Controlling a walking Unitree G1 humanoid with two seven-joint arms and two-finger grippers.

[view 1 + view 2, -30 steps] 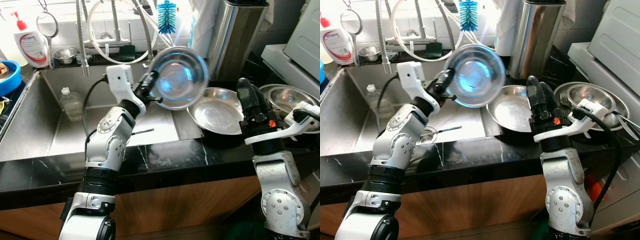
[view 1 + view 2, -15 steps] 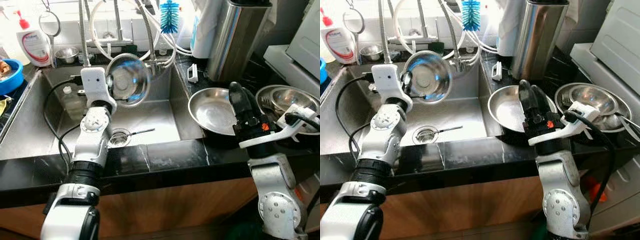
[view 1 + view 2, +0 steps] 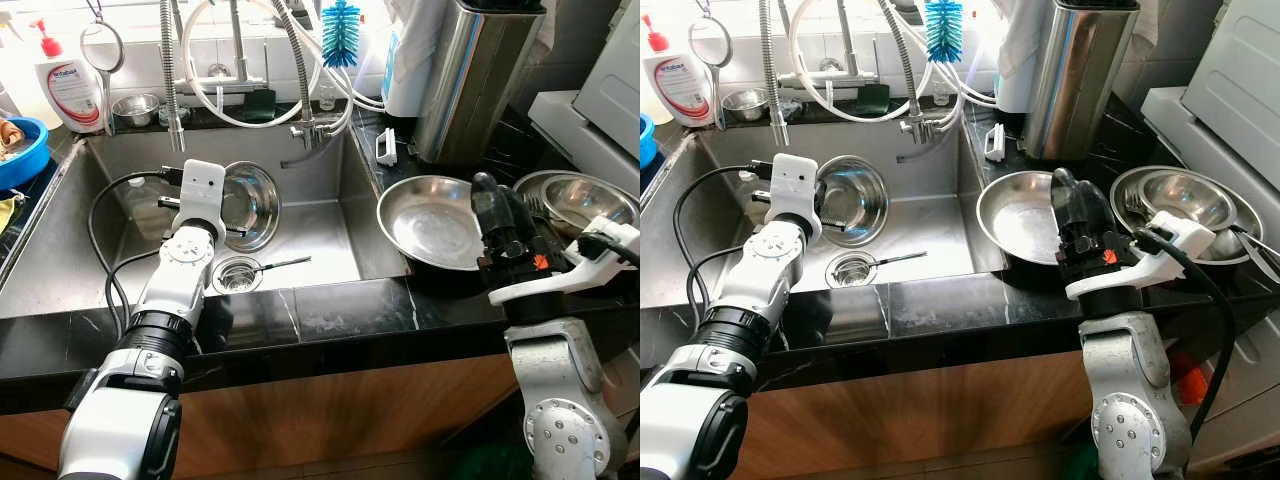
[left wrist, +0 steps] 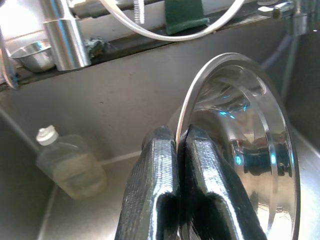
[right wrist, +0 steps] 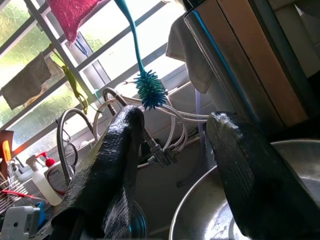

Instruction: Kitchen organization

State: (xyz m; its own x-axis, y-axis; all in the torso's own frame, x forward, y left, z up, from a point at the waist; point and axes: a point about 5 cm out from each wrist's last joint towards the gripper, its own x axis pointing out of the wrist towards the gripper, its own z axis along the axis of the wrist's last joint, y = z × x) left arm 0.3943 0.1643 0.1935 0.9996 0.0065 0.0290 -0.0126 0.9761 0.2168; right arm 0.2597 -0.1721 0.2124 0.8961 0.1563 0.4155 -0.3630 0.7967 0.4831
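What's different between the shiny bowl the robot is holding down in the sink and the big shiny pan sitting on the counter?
The steel bowl stands tipped on edge inside the sink, its rim pinched by the left gripper; the wide pan lies flat on the black counter, with the open right gripper above its near edge. The bowl looks smaller and deeper, the pan broader and shallower. Both are round, shiny metal.

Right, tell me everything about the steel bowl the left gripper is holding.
The shiny round stainless-steel bowl is held on edge inside the steel sink basin, its hollow side facing toward the robot's right. The left gripper pinches its thin rim between both black fingers. It looks empty, with blue glints on its polished inside, just above the drain.
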